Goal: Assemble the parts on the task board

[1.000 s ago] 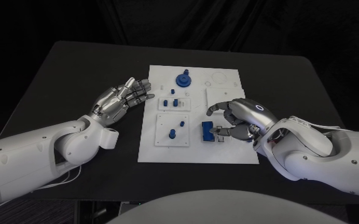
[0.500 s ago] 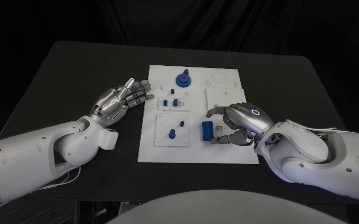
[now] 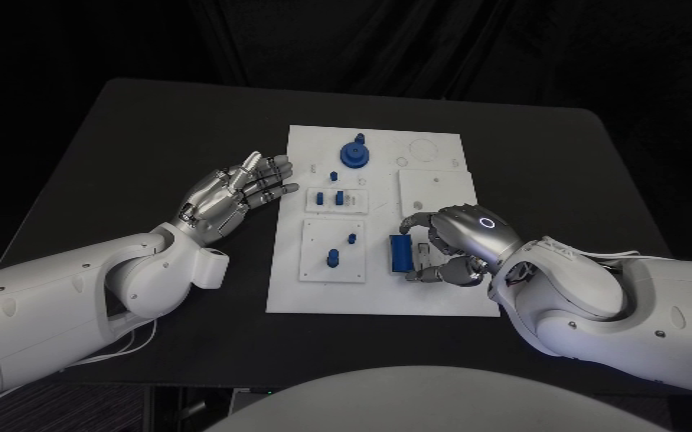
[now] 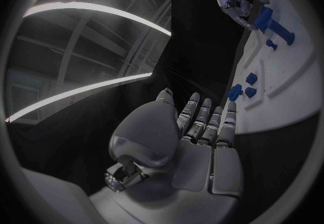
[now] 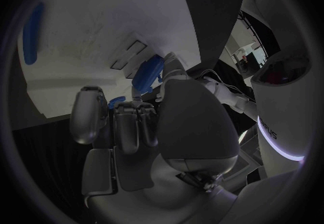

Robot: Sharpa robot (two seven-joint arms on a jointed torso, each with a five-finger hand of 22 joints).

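The flat white rectangular task board (image 3: 433, 297) lies in the middle of the matte black table (image 3: 144, 132), with broad bare tabletop on every side and the widest stretches to the left and right. The silver left hand (image 3: 231, 195) hangs above the table just beside the board's left edge, fingers spread and holding nothing (the left wrist view shows them fanned flat, tips near the board's rim). The silver right hand (image 3: 454, 242) sits over the board's near right part, fingers curled down around the long blue rectangular block (image 3: 400, 253); the right wrist view shows a fingertip against a blue piece (image 5: 148, 74), but whether the block is truly pinched I cannot tell. The board is smooth, with shallow raised square plates. On the far part stands one round blue disc with an upright peg (image 3: 355, 155). Left of centre I count three small blue pegs (image 3: 329, 196), two of them on one plate, and two more blue pieces (image 3: 340, 250) on the plate nearer the robot.
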